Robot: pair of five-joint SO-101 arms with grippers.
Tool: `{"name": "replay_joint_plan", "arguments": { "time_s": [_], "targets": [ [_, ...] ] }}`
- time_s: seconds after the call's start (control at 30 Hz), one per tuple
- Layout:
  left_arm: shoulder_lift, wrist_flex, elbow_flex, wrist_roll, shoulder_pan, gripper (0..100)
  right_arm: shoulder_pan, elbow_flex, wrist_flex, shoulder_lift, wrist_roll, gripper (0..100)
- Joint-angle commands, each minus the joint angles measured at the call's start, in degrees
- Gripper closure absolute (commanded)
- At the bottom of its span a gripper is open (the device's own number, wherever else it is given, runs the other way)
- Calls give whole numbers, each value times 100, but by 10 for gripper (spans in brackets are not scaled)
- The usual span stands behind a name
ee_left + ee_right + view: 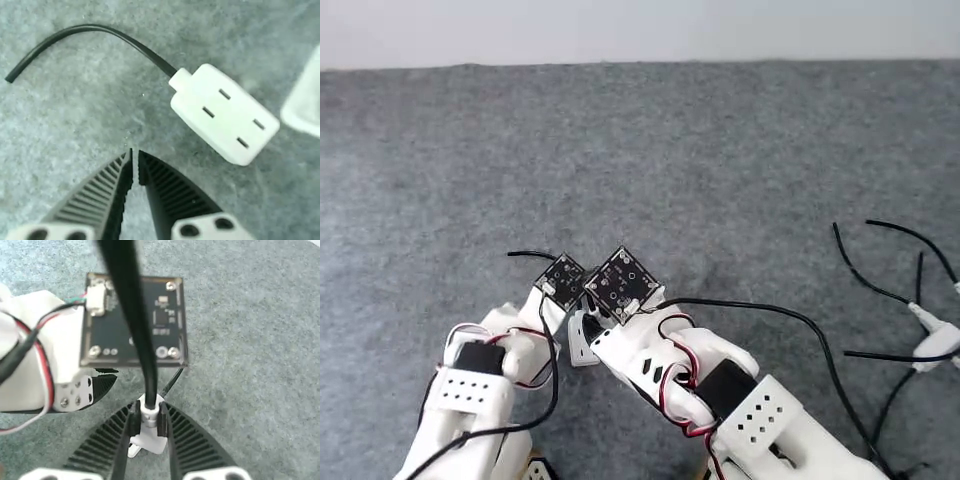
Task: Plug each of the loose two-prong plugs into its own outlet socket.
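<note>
Currently gripped: one white plug point(148, 441), pinched across its neck where the black cord point(127, 300) enters the body. The prongs cannot be made out.
Plug location: above the mat at the near left-centre of the table, close to the left arm's wrist.
Plug handling (judgement): light, hard and smooth plastic, so liable to twist in the grip. The cord looks springy and may tug it off line. The flat sides of the body are the best hold, leaving the prong end free.
Socket block: white point(225, 114), lying flat on the mat with four slots facing up and none filled. Its own black lead point(100, 35) curls away to a loose end.
Block handling (judgement): light and unfixed, so it may slide under an insertion push and would need steadying.
Right gripper point(148, 415): fingers clamped on the plug.
Left gripper point(135, 157): fingers together with nothing between them, just left of the block and not touching it.
Other plug: a white piece point(932, 345) among thin black cords, far right, well apart from both arms.
Surface: grey felt-like mat point(720, 150).
Progress (judgement): no plug seated yet.
</note>
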State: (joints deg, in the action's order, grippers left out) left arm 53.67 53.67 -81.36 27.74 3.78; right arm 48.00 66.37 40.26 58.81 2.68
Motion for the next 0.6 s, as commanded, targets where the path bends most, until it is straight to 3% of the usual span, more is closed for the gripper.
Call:
{"name": "replay_joint_plan", "arguments": {
  "time_s": [0.0, 0.13, 0.2, 0.4, 0.57],
  "targets": [
    [334, 53, -31, 97, 79, 987, -13, -79, -66, 136, 62, 991],
    [580, 35, -110, 35, 26, 987, -31, -79, -92, 136, 0, 991],
    [765, -167, -215, -360, -97, 987, -40, -18, -233, 127, -281, 991],
    [1864, -853, -567, -1952, -1380, 987, -163, 589, -1323, 127, -844, 991],
    [3068, -932, -1156, -2268, -1459, 987, -163, 879, -1921, 127, -1090, 991]
  ]
}}
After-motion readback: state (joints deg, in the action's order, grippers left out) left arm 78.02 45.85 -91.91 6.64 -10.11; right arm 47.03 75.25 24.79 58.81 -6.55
